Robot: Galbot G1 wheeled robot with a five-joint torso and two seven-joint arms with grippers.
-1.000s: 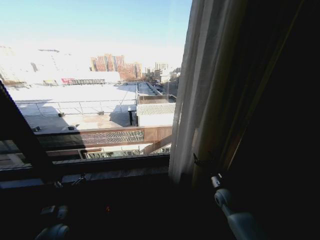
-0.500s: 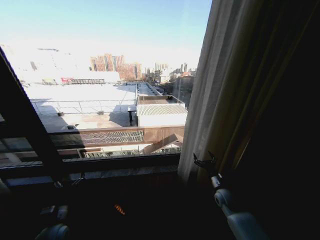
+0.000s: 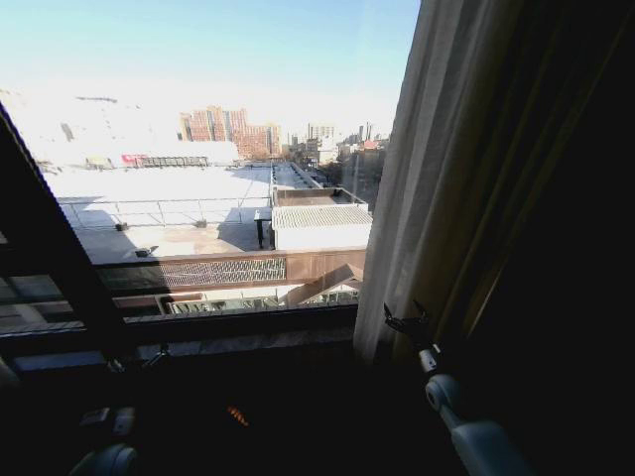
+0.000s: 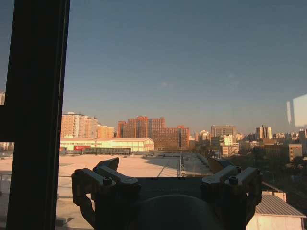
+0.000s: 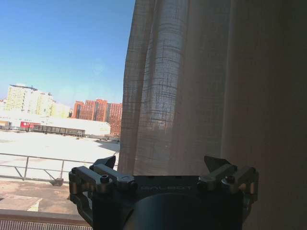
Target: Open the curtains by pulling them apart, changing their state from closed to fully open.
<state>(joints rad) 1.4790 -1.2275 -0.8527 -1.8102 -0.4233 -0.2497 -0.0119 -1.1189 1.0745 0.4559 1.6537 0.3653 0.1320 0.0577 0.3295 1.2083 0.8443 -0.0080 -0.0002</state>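
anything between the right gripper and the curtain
Nothing. In the right wrist view the open right gripper faces the curtain with only a bare gap before the fabric; the head view shows the same.

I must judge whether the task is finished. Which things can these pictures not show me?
- Curtains: top and hem cut off in the head view; a left panel cannot be checked.
- Dark drape: lost in shadow, head view.
- Left gripper: fingertips end in shadow, left wrist view.
- Right gripper: open before the fabric; contact unclear.

Right arm: reaching forward and up, its right gripper point(image 3: 405, 319) holding fingers point(image 5: 106, 163) spread apart.
Left gripper point(image 4: 165, 167): pointing forward, fingers point(image 4: 109, 164) standing apart.
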